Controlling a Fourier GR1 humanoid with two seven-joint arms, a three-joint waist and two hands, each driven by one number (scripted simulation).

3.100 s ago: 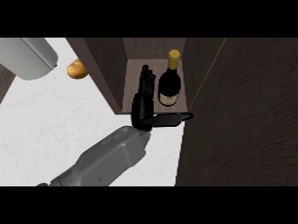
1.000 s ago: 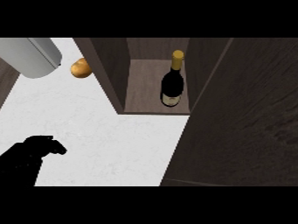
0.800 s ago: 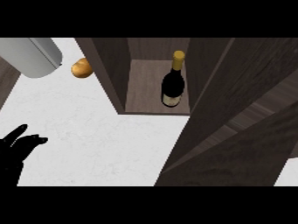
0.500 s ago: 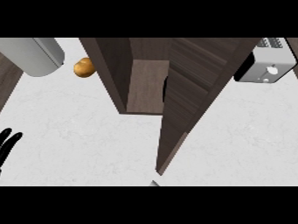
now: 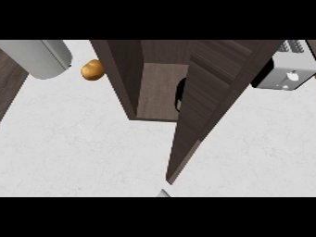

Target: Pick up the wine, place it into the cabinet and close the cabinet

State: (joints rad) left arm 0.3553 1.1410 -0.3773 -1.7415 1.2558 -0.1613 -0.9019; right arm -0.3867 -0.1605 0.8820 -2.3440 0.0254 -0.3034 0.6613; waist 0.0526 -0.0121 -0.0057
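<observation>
- Progress: wine bottle (image 5: pixel 180 95) stands inside the cabinet (image 5: pixel 123 74); only a dark sliver of it shows at the right of the opening, the remainder being hidden by the door. Pick-up and placement therefore appear complete.
- Cabinet door (image 5: pixel 211 99): standing well open, hiding only the right part of the opening, its lower corner pointing down toward the bottom of the view. A strip of the cabinet floor (image 5: pixel 161 90) remains exposed between the left wall and the door edge, so the door is judged not yet fully shut. Closing is the 1 step left.
- Hands: neither the left hand nor the right hand can be identified in the head view. A small pale grey tip (image 5: pixel 164 194) at the bottom edge, just below the door's corner, may belong to a forearm, but it is too small to say which. Whether either hand's fingers are apart or together cannot be told, and no contact with the door is visible.
- Bottle relative to hands: the bottle sits within the cabinet, free of any grasp that can be seen, behind the door panel.
- Surroundings: white counter (image 5: pixel 78 139) carrying a round orange object (image 5: pixel 91 69), possibly a fruit, just left of the cabinet; a grey cylindrical item (image 5: pixel 37 58) at upper left; a toaster (image 5: pixel 288 71) at upper right, beyond the door.
</observation>
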